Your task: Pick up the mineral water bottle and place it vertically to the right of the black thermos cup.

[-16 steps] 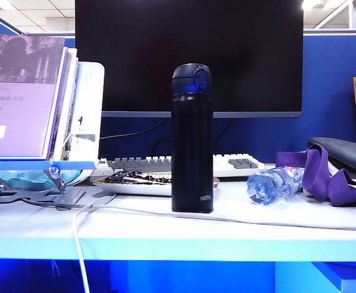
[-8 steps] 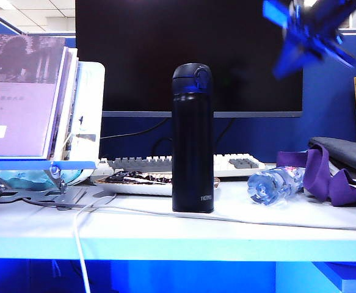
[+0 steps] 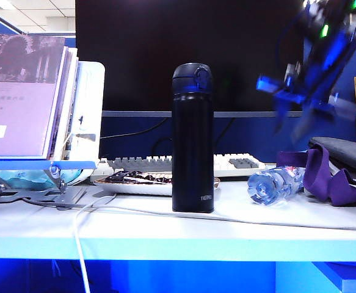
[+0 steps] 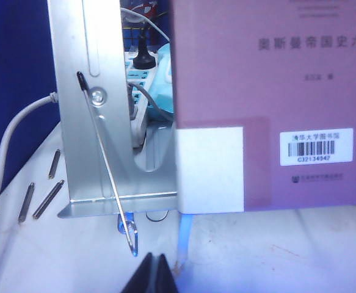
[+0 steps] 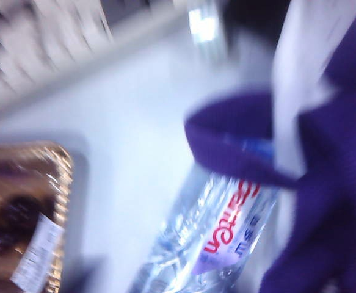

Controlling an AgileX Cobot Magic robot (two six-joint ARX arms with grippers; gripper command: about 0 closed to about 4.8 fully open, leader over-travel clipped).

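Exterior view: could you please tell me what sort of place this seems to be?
Most likely an office desk: a black monitor and a keyboard stand before a blue partition, with a book propped on a stand.

Three cameras, three spots around your desk.
Your outside camera sits low in front, facing the tall black metal flask point(image 3: 192, 139). Your left wrist camera looks close at a purple paper book point(image 4: 269, 91). Your right one looks down, blurry, on the clear plastic bottle point(image 5: 217, 235) both see point(image 3: 274, 184).

A white desk point(image 3: 43, 235) fronts a blue partition wall point(image 3: 330, 79) under bright ceiling lights point(image 3: 0, 5).
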